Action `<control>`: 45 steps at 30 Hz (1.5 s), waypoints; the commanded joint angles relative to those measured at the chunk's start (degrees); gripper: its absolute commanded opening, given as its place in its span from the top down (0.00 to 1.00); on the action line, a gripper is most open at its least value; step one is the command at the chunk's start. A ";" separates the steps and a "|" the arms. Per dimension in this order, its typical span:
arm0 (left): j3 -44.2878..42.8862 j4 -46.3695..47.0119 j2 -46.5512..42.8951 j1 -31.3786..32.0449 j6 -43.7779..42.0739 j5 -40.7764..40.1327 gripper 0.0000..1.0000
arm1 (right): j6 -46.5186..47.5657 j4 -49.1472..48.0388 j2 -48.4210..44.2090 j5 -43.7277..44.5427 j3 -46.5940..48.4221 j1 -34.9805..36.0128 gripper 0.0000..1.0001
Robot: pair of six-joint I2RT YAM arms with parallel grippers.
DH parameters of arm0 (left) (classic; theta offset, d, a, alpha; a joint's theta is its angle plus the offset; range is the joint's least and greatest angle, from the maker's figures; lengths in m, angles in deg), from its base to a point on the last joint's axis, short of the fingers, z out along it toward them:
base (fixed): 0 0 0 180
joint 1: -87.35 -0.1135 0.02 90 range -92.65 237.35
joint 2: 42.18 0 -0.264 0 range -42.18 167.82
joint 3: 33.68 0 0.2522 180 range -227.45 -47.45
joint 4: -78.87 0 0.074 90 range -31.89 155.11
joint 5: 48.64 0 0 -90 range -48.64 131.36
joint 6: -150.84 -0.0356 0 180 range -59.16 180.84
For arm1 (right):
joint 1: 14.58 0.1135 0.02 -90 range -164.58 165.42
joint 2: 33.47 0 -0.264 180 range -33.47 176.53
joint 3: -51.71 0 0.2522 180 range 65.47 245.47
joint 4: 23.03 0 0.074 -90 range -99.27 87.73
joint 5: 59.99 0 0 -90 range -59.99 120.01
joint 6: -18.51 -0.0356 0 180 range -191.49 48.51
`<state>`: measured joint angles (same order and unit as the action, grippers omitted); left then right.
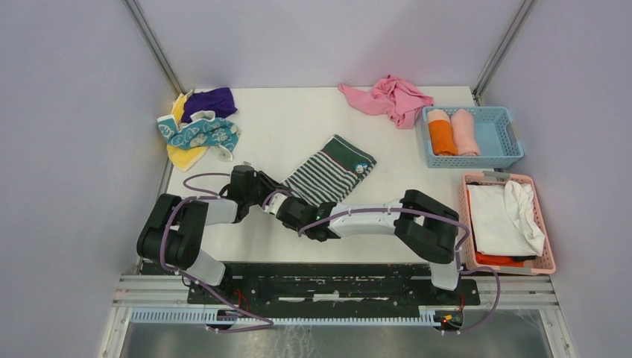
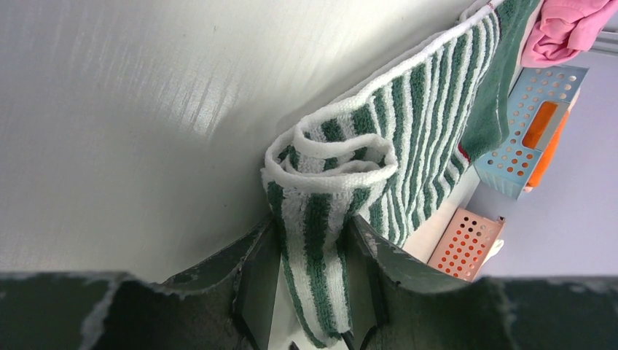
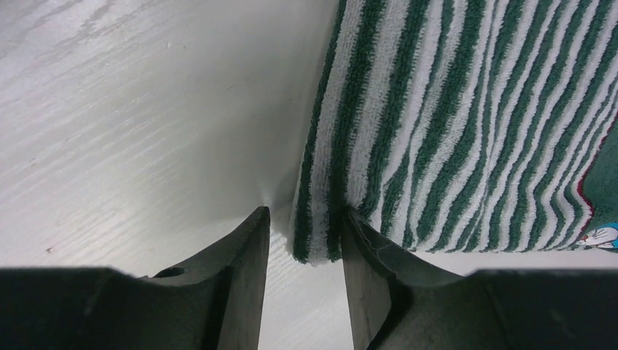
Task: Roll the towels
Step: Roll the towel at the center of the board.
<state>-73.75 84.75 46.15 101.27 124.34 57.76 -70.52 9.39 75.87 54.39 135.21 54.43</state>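
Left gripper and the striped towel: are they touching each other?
Touching. The left wrist view shows the folded edge of the striped towel pinched between both fingers of the left gripper, with no gap.

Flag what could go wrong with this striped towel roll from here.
1. The left fingers pinch only a loose first fold of the striped towel; it may spring open if let go.
2. The right fingers sit around the towel's edge with a gap on one side, so that end may lag and the roll could go crooked.
3. Both wrists are close together and might bump.
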 commanded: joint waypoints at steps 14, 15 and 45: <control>0.47 -12.70 4.20 0.89 -5.44 -6.25 0.53 | 0.95 5.09 1.42 7.74 4.41 -0.63 0.47; 0.36 -12.89 4.19 0.86 -5.64 -6.29 0.53 | 1.24 5.05 1.10 7.89 4.44 -0.68 0.47; -0.10 -13.22 5.05 0.99 -5.79 -6.57 0.53 | 4.11 6.52 -2.01 5.53 5.58 -0.70 0.46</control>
<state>-76.24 82.82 47.77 101.97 124.14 57.48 -67.11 15.18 77.46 59.47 138.53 53.43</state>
